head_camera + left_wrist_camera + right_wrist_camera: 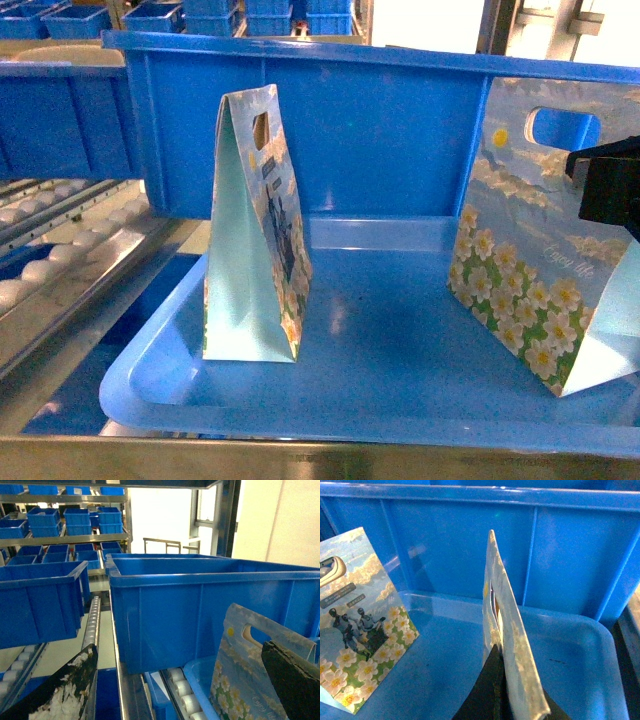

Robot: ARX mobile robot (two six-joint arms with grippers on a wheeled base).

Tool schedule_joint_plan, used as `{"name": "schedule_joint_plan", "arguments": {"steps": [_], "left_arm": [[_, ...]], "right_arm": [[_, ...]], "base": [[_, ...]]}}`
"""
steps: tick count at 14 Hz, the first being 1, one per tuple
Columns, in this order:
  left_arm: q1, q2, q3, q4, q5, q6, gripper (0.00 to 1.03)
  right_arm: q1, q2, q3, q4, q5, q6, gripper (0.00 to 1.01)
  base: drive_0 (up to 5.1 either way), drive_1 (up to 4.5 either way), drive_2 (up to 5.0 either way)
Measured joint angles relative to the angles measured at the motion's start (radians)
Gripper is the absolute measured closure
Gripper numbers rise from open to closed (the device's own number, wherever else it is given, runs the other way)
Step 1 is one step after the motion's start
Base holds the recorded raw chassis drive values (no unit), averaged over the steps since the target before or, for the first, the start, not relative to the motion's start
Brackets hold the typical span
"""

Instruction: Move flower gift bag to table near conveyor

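Two flower gift bags stand in a light blue tray on the conveyor. One bag stands at the left, its narrow side toward me. The other flower gift bag is at the right, and my right gripper is at its top right corner. From the right wrist, the right gripper is shut on that bag's top edge. My left gripper is open, its fingers spread wide; a flower bag shows just inside the right finger. The table is out of view.
A deep blue bin stands right behind the tray. More blue bins fill the rack lanes and shelves to the left. White rollers and a steel rail run beside the tray. The rack's steel front edge is nearest me.
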Motion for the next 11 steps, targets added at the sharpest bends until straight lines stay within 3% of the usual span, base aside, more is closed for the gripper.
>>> {"name": "schedule_joint_plan", "arguments": {"steps": [3, 5, 11], "left_arm": [[0.0, 0.0, 0.0, 0.0, 0.0, 0.0, 0.05], [0.0, 0.0, 0.0, 0.0, 0.0, 0.0, 0.05], [0.0, 0.0, 0.0, 0.0, 0.0, 0.0, 0.05]], "right_arm": [[-0.061, -0.123, -0.011, -0.022, -0.016, -0.001, 0.99], [-0.177, -0.379, -0.051, -0.121, -0.068, -0.023, 0.99], [-0.383, -0.731, -0.147, -0.279, -0.16, -0.051, 0.99]], "base": [[0.0, 0.0, 0.0], [0.0, 0.0, 0.0], [0.0, 0.0, 0.0]]}}
